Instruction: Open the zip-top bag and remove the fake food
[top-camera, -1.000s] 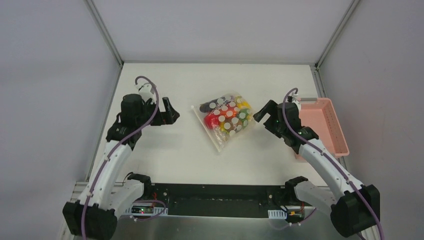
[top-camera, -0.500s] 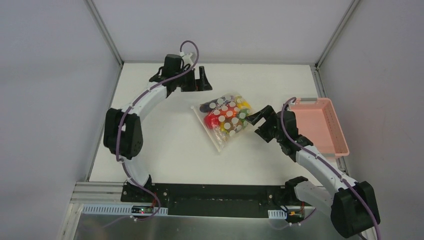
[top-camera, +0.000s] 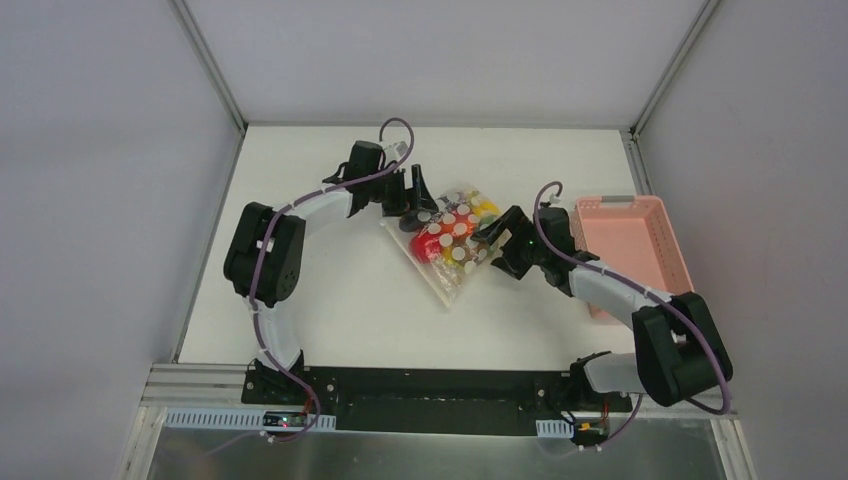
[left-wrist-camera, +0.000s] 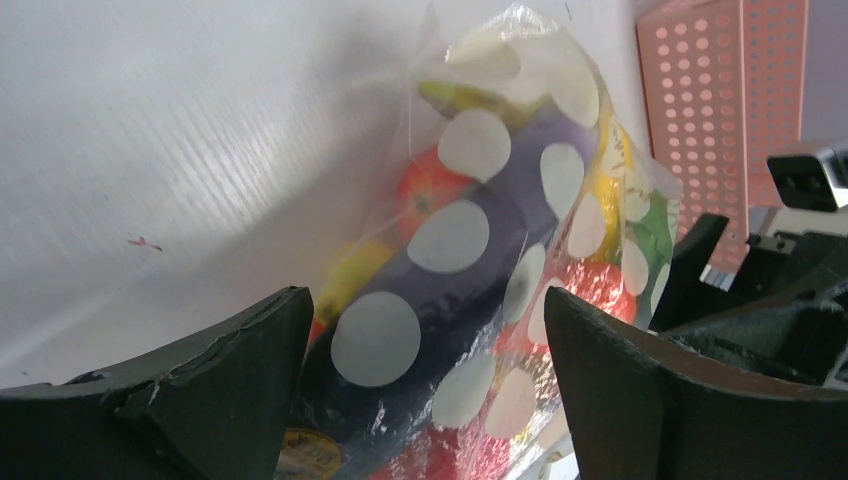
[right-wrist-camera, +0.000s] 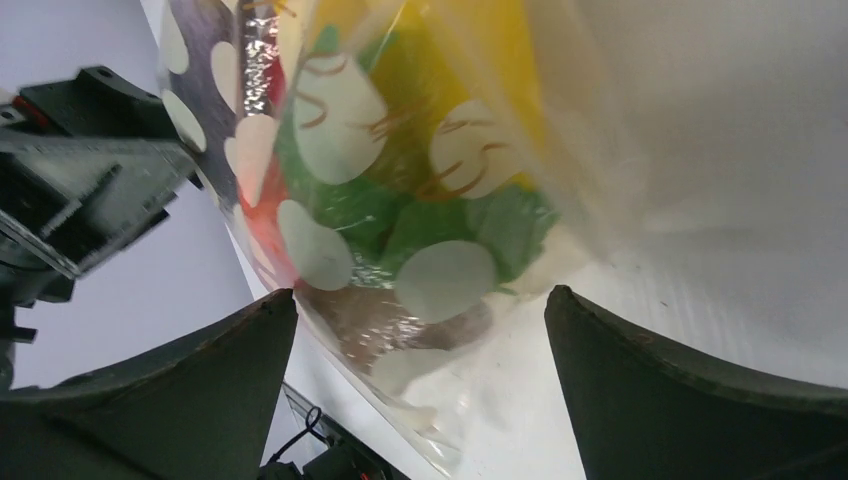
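Both arms have swung in from the bench's flanks within a second and now bracket the zip-top bag (top-camera: 455, 238) at mid-bench. The left gripper (top-camera: 411, 197) sits at the bag's far-left corner, and the right gripper (top-camera: 494, 240) at its right side. Each gripper's jaws stand apart around dotted plastic, neither yet clamped. The fake food (left-wrist-camera: 470, 260) remains inside, and the white zip strip (top-camera: 415, 260) along the near-left edge looks sealed, so opening apparently has not begun. The bag lies well clear of every bench (top-camera: 320, 290) edge, with bare surface toward the arm bases for pulling. The pink basket (top-camera: 612, 201) sits just beside the right arm, narrowing its room on that side.
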